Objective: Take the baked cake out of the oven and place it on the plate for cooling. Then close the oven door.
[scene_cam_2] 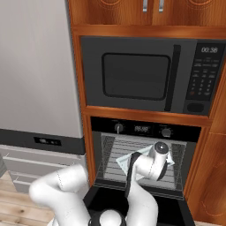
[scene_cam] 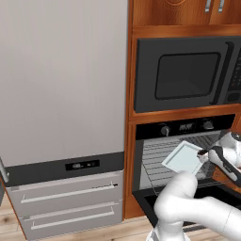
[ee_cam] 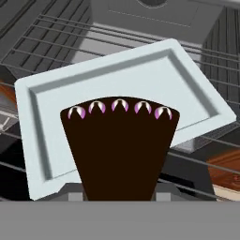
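Note:
The oven (scene_cam: 183, 127) (scene_cam_2: 141, 129) stands open, its oven door (scene_cam: 147, 200) (scene_cam_2: 174, 206) dropped down flat. My gripper (ee_cam: 117, 193) (scene_cam: 203, 155) reaches into the cavity and is shut on the narrow end of the cake (ee_cam: 117, 150), a dark brown wedge with pink-and-white dollops along its wide edge. The cake lies over a pale rectangular plate (ee_cam: 187, 89) (scene_cam: 181, 157) (scene_cam_2: 123, 161), which sits askew above the wire racks (ee_cam: 56, 42). Whether the plate rests on a rack I cannot tell. The plate is in view.
A black microwave (scene_cam: 183, 75) (scene_cam_2: 137, 75) sits above the oven in wooden cabinetry (scene_cam_2: 207, 176). A tall grey fridge (scene_cam: 61, 94) (scene_cam_2: 35, 66) with drawers (scene_cam: 66, 193) stands to the left. The open door juts out low in front of my base.

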{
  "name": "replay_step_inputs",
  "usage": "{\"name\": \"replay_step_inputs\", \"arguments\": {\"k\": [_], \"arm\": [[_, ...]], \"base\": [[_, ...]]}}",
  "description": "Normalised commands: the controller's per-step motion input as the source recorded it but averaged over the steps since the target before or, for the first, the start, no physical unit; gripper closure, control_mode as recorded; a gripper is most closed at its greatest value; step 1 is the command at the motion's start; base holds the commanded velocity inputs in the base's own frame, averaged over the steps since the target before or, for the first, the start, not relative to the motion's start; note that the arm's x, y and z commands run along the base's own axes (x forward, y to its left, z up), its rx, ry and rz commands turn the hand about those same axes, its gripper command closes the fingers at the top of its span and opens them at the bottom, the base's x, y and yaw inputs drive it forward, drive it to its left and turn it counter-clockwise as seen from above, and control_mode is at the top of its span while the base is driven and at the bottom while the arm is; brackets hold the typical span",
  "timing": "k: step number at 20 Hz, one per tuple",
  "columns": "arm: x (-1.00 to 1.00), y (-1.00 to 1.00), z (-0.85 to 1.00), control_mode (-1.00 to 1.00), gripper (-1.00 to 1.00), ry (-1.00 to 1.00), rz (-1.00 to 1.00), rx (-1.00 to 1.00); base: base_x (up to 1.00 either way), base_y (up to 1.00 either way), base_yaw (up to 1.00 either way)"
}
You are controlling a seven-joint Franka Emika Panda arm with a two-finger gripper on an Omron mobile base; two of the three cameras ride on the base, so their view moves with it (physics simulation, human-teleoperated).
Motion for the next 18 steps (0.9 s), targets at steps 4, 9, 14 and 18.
{"name": "replay_step_inputs", "arguments": {"k": [4,9,14,18], "arm": [[-0.55,-0.03,0.6,-1.0,1.0,0.01,-0.05,0.0],[-0.56,-0.01,0.66,-1.0,1.0,0.0,-0.05,0.0],[-0.54,0.0,0.69,-1.0,1.0,0.0,-0.03,0.0],[-0.65,-0.01,0.61,-1.0,1.0,0.0,-0.02,0.0]], "base": [[0.0,0.0,0.0],[0.0,0.0,0.0],[0.0,0.0,0.0],[0.0,0.0,0.0]]}}
